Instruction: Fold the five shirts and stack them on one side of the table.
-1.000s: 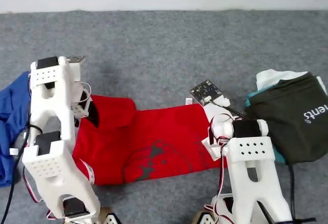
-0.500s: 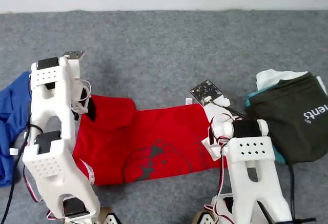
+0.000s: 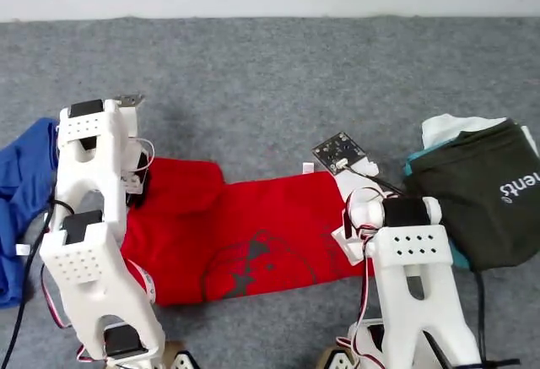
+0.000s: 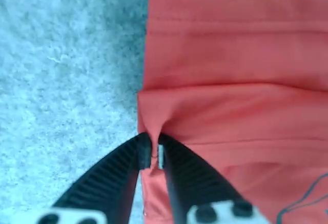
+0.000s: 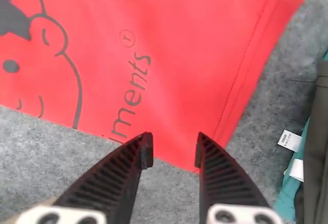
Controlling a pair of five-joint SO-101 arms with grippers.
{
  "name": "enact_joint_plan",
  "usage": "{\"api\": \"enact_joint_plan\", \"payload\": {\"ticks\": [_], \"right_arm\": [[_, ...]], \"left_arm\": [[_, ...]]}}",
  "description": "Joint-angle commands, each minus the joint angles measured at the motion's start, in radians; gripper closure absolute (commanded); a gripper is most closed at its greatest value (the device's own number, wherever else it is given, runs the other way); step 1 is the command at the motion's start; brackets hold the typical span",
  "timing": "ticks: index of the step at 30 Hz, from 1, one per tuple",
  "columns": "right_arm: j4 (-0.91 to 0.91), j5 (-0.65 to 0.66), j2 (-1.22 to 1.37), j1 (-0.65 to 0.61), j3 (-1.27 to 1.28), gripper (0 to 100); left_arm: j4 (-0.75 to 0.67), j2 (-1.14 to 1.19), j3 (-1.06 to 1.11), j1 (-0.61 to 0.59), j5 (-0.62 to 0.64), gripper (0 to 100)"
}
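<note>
My left pincer (image 4: 150, 151) is pressed together on the red shirt (image 3: 253, 234), pinching the cloth right at its edge, where a sleeve lies doubled over the body. My right pincer (image 5: 171, 149) is spread. It hangs above the opposite end of the same shirt, just over the hem, holding nothing. The red shirt lies flat across the middle of the grey table (image 3: 253, 73), between the two arms, print facing up. A blue shirt (image 3: 21, 183) lies crumpled at the table's left end. A pile of folded shirts (image 3: 477, 196), a dark one on top, sits at the right end. To fold well, I judge I should lift the pinched edge only a little and carry it straight across for an even crease. I would bring the right pincer down onto the hem first, since a one-sided pull could drag the whole shirt askew.
</note>
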Motion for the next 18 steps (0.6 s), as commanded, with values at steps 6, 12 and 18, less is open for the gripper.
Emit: {"api": "enact_joint_plan", "payload": {"ticks": [6, 12, 18], "right_arm": [[-0.008, -0.009, -0.024, -0.010, -0.005, 85.4], [-0.004, -0.009, -0.024, -0.012, -0.005, 85.4], [-0.002, -0.009, -0.024, -0.012, -0.005, 85.4]], "left_arm": [[0.135, -0.089, -0.099, -0.005, -0.008, 98], [0.135, -0.219, -0.090, -0.005, -0.008, 99], [0.137, -0.261, 0.065, 0.048, -0.008, 99]]}}
